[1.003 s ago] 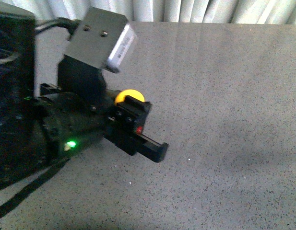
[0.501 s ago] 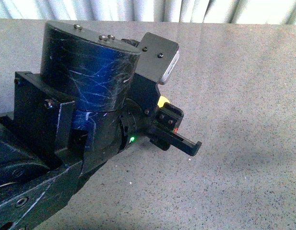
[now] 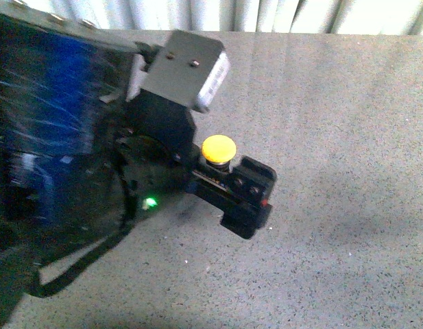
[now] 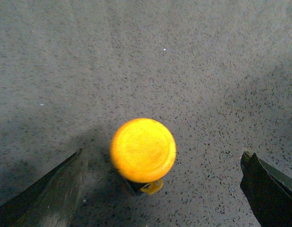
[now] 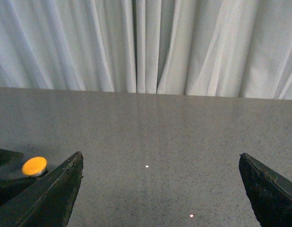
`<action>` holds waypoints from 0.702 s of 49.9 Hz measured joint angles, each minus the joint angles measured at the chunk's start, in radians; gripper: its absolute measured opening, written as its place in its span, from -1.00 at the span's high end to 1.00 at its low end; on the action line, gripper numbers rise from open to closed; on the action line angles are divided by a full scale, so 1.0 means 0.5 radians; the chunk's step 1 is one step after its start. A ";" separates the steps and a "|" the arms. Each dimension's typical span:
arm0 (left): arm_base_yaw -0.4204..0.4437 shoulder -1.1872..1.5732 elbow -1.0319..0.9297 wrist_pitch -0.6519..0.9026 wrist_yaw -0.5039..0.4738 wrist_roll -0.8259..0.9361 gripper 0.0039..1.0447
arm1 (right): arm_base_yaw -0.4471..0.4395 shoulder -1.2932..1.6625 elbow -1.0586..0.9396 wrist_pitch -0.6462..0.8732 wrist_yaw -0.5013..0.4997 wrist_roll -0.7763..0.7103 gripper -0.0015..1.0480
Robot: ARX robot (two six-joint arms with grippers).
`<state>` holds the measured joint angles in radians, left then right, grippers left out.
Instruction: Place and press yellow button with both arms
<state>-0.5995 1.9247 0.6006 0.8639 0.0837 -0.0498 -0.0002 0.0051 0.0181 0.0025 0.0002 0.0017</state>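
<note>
Left wrist view: yellow button (image 4: 143,150) w/ domed cap; left claw (image 4: 162,152) spread, not touching; right claw (image 5: 160,155) spread.

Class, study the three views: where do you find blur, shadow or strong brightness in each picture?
Front view: the left arm is smeared by motion blur, while the yellow button is fairly sharp. Left wrist view: the button's cap glows with soft edges, and a dark shadow lies beside it on the table. Right wrist view: the curtain is bright and sharp, without blur.
</note>
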 joint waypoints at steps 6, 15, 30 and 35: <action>0.136 -0.107 -0.049 -0.005 0.046 -0.012 -0.83 | 0.000 0.000 0.000 0.000 0.000 0.000 -0.82; 0.447 -0.315 -0.066 -0.116 0.167 -0.082 -0.83 | 0.000 0.000 0.000 0.000 0.000 -0.001 -0.82; 0.894 -0.811 -0.519 0.604 -0.447 0.034 -0.13 | -0.099 0.242 0.156 -0.398 -0.254 0.216 -0.82; 0.964 -0.975 -0.659 0.597 -0.411 0.054 0.14 | -0.237 0.594 0.281 -0.422 -0.391 0.294 -0.82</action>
<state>-0.1177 1.4372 0.2710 1.1622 -0.1219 -0.0227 -0.1188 0.3023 0.1585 -0.2085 -0.1951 0.1490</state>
